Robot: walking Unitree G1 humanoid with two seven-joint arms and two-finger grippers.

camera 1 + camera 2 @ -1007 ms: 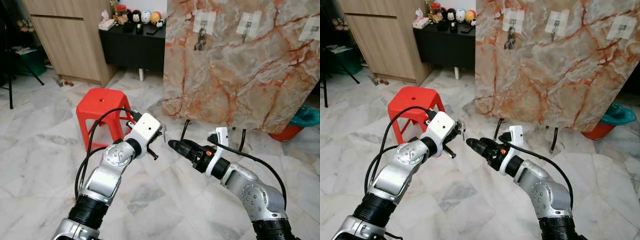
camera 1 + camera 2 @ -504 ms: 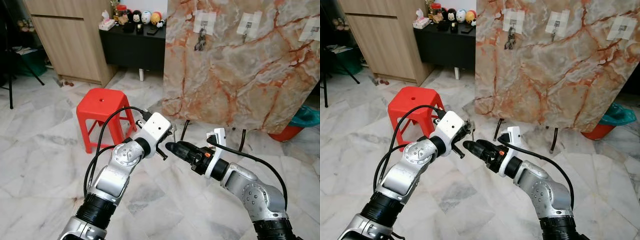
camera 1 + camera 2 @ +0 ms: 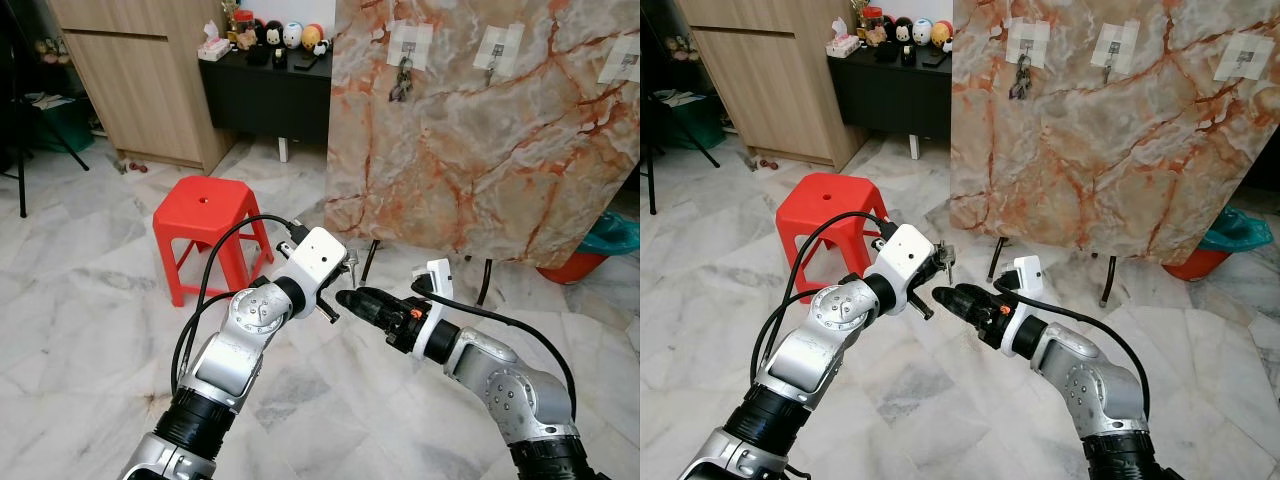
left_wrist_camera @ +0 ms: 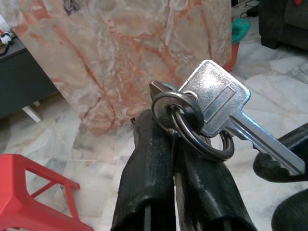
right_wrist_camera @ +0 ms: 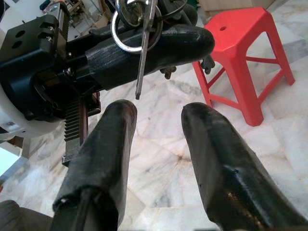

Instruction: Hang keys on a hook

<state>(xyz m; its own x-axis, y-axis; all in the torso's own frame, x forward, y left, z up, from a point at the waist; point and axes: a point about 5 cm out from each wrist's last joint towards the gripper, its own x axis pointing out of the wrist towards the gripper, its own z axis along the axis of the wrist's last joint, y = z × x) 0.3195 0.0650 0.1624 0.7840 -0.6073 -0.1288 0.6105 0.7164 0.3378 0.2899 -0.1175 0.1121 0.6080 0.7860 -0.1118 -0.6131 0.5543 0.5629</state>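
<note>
Silver keys in left tool.

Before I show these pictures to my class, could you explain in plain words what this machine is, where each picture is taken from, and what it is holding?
This is a walking humanoid robot with two silver arms, each ending in a claw of two black fingers. The two wide pictures come from cameras in its head, looking down at its own arms. The two close-ups come from cameras on its wrists. The left claw is shut on a bunch of keys on a metal ring. The right claw is open, its fingertips just short of the keys. Ahead stands a marble-patterned board carrying white hook pads; one already holds keys. A red stool stands on the marble floor.
</note>
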